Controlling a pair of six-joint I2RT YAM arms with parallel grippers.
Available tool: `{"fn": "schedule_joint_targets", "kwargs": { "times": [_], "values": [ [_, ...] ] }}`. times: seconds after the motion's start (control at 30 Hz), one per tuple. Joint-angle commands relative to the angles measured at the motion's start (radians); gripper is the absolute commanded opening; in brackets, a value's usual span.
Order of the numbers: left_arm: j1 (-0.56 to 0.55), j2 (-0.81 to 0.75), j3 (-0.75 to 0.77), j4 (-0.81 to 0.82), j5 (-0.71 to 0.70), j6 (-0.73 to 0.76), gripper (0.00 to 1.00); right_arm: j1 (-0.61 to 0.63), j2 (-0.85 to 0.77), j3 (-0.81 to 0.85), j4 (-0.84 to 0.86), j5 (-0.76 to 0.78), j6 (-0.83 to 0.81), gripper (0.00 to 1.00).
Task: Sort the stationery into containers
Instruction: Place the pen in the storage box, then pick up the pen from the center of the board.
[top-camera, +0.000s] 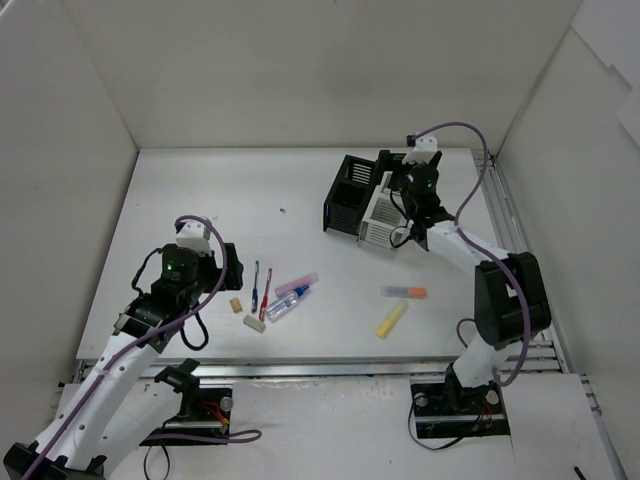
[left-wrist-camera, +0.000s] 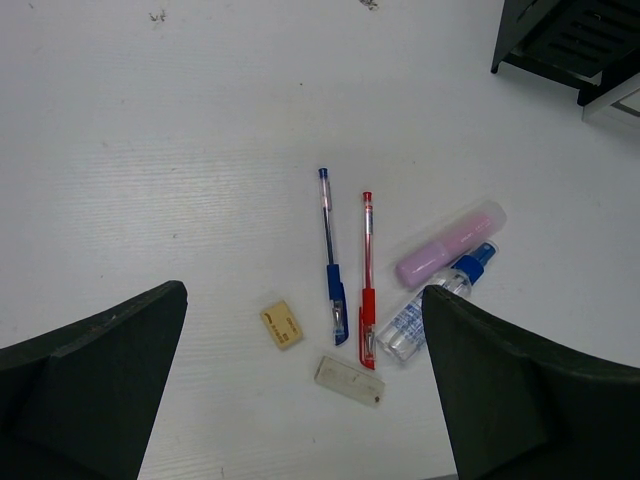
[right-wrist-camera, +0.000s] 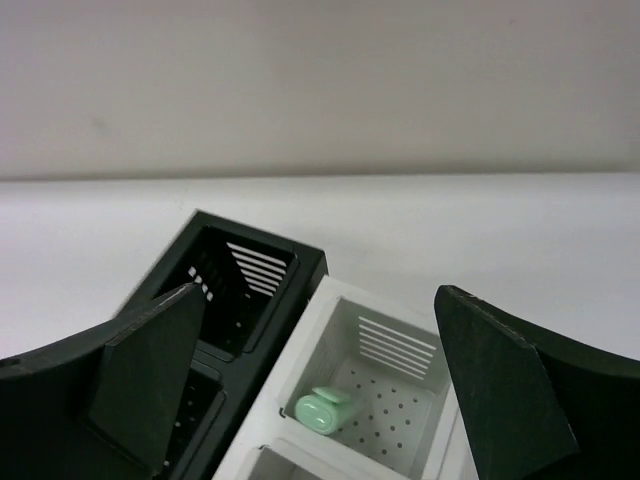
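The stationery lies loose on the table: a blue pen (left-wrist-camera: 330, 258), a red pen (left-wrist-camera: 367, 280), a pink marker (left-wrist-camera: 448, 245), a clear blue-capped tube (left-wrist-camera: 430, 305), a beige eraser (left-wrist-camera: 282, 325) and a white eraser (left-wrist-camera: 349, 380). My left gripper (left-wrist-camera: 303, 295) hovers open above them, holding nothing. Farther right lie a yellow stick (top-camera: 391, 320) and an orange-tipped marker (top-camera: 404, 292). My right gripper (right-wrist-camera: 320, 293) stands open over the containers, black (right-wrist-camera: 255, 270) beside white (right-wrist-camera: 330, 300). A small green item (right-wrist-camera: 325, 410) lies in the white one.
White walls (top-camera: 90, 110) enclose the table on three sides. The containers (top-camera: 362, 205) stand at the back right, under the right arm (top-camera: 505, 295). The metal rail (top-camera: 330, 370) and arm bases run along the near edge.
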Motion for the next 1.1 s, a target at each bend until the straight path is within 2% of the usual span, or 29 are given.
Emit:
{"fn": "schedule_joint_targets", "kwargs": {
  "times": [0.0,0.13,0.17,0.23,0.27,0.33,0.37,0.47,0.57,0.63,0.73,0.8,0.9,1.07],
  "values": [
    [-0.013,-0.012,0.052,0.051,0.012,0.023,1.0,0.009,-0.154,-0.022,0.09,0.047,0.011,0.98],
    [-0.013,-0.018,0.051,0.062,0.023,0.028,1.0,0.015,-0.315,-0.104,-0.031,0.033,0.104,0.98],
    [-0.013,-0.021,0.049,0.066,0.025,0.031,1.0,0.02,-0.346,-0.095,-0.214,0.039,0.127,0.98],
    [-0.013,-0.025,0.045,0.078,0.038,0.034,1.0,0.03,-0.41,-0.031,-0.437,0.045,0.161,0.98],
    [-0.013,-0.029,0.045,0.083,0.046,0.034,1.0,0.055,-0.429,-0.009,-0.645,0.103,0.164,0.98],
    [-0.023,-0.03,0.032,0.103,0.08,0.035,1.0,0.102,-0.476,0.004,-0.78,0.207,0.203,0.98],
    [-0.023,-0.032,0.029,0.109,0.08,0.035,1.0,0.134,-0.496,-0.004,-0.926,0.266,0.238,0.98],
    [-0.023,-0.027,0.016,0.132,0.169,0.031,1.0,0.162,-0.585,-0.081,-1.103,0.266,0.391,0.98],
    [-0.023,-0.018,0.002,0.143,0.19,0.031,1.0,0.207,-0.631,-0.165,-1.241,0.229,0.561,0.98],
    [-0.023,-0.006,-0.004,0.144,0.189,0.02,1.0,0.26,-0.622,-0.223,-1.276,0.19,0.598,0.98],
    [-0.023,0.011,-0.007,0.141,0.19,0.006,1.0,0.349,-0.557,-0.248,-1.337,0.156,0.541,0.98],
    [-0.023,0.016,-0.021,0.144,0.201,0.005,1.0,0.409,-0.489,-0.212,-1.392,0.194,0.51,0.98],
    [-0.032,0.013,-0.032,0.143,0.198,-0.003,1.0,0.461,-0.382,-0.161,-1.535,0.254,0.577,0.98],
    [-0.032,0.001,-0.052,0.143,0.186,-0.012,1.0,0.501,-0.302,-0.191,-1.481,0.11,0.638,0.98]
  ]
}}
